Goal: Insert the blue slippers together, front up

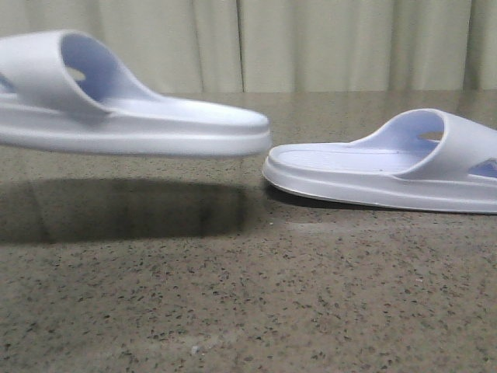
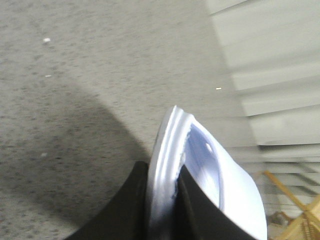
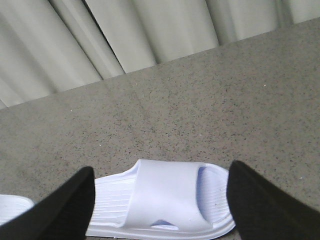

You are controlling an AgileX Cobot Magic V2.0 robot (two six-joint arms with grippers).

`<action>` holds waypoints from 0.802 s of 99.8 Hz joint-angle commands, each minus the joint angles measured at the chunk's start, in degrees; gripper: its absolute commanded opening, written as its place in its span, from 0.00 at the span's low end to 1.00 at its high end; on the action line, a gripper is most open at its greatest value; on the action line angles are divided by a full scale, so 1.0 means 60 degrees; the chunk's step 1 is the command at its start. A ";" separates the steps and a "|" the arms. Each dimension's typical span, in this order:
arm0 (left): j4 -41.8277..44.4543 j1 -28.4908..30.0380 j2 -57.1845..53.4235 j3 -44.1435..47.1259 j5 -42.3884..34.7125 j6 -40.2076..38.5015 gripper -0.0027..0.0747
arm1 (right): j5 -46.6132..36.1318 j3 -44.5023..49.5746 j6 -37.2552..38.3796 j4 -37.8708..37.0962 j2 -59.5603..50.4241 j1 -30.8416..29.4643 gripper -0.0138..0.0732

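One pale blue slipper [image 1: 116, 109] hangs in the air at the left of the front view, level, sole down, with its shadow on the table below. My left gripper [image 2: 162, 172] is shut on the sole edge of this slipper [image 2: 200, 165]. The other blue slipper [image 1: 396, 167] lies flat on the table at the right, strap to the right. In the right wrist view this slipper [image 3: 165, 197] lies between the black fingers [image 3: 60, 210] of my right gripper [image 3: 159, 175], which is open wide and above it. Neither gripper shows in the front view.
The speckled stone table [image 1: 248, 303] runs to a pale pleated curtain [image 1: 311, 43] at the back. In the left wrist view a yellow wooden frame [image 2: 295, 210] stands beyond the table edge. The tip of the held slipper [image 3: 12, 207] shows in the right wrist view.
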 commanded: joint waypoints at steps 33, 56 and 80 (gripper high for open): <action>-0.0496 -0.0090 -0.0416 -0.0399 -0.0284 0.0020 0.06 | -0.1043 -0.0312 0.2470 -0.2076 0.2261 -0.0013 0.70; -0.0496 -0.0090 -0.0416 -0.0399 -0.0284 0.0020 0.06 | -0.1394 -0.0312 0.2976 -0.2579 0.3715 -0.0013 0.70; -0.0496 -0.0090 -0.0416 -0.0399 -0.0284 0.0020 0.06 | -0.1662 -0.0312 0.3167 -0.2560 0.5156 -0.0013 0.70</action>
